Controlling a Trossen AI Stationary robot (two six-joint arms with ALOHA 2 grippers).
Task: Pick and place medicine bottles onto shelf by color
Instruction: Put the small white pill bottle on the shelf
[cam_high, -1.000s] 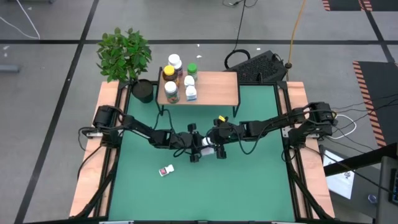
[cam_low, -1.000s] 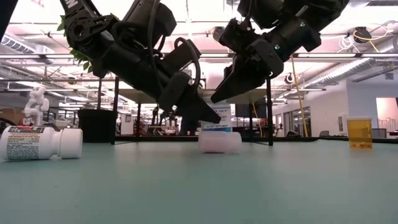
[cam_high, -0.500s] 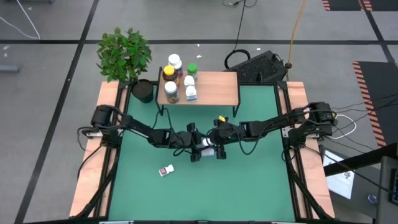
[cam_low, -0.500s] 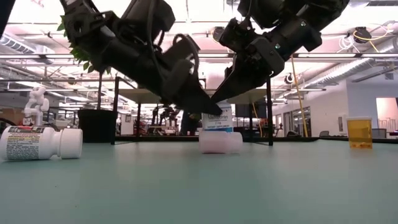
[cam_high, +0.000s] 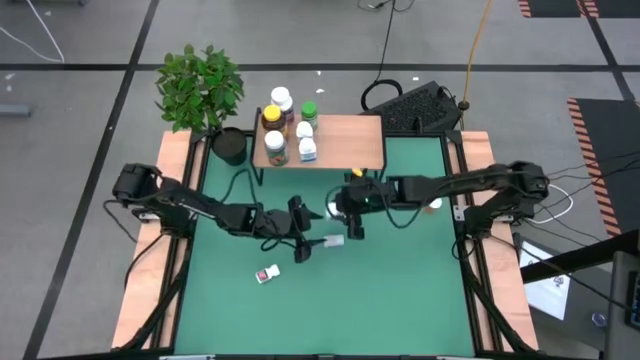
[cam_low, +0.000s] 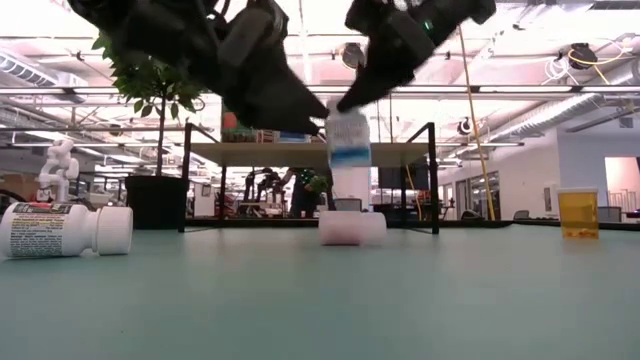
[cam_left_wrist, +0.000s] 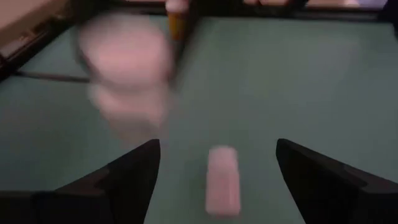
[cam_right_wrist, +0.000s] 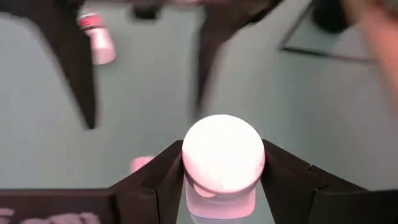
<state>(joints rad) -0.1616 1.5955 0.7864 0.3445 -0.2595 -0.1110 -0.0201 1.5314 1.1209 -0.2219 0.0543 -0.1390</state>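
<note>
So the right gripper (cam_right_wrist: 222, 171) is clamped around a white-capped pill bottle with a blue-banded label (cam_low: 349, 150), fingers pinching it on both sides just under the cap, and in the low view the bottle hangs upright, clear of the green table top (cam_high: 400, 300). Seen from above it sits a bit in front of the small light wood shelf with thin black legs (cam_high: 345, 140), near the middle of the table. The left gripper (cam_left_wrist: 216, 165) is spread wide with nothing between its fingers, just beside a small white bottle lying on its side (cam_high: 333, 241) on the mat. Farther out, another white-capped bottle with a red-and-white label (cam_high: 267, 273) lies toppled nearer the front-left. A cluster of bottles (cam_high: 287, 125) already stands on the shelf's left end, and a short amber bottle (cam_low: 578, 212) stands off to the right in the low view.
</note>
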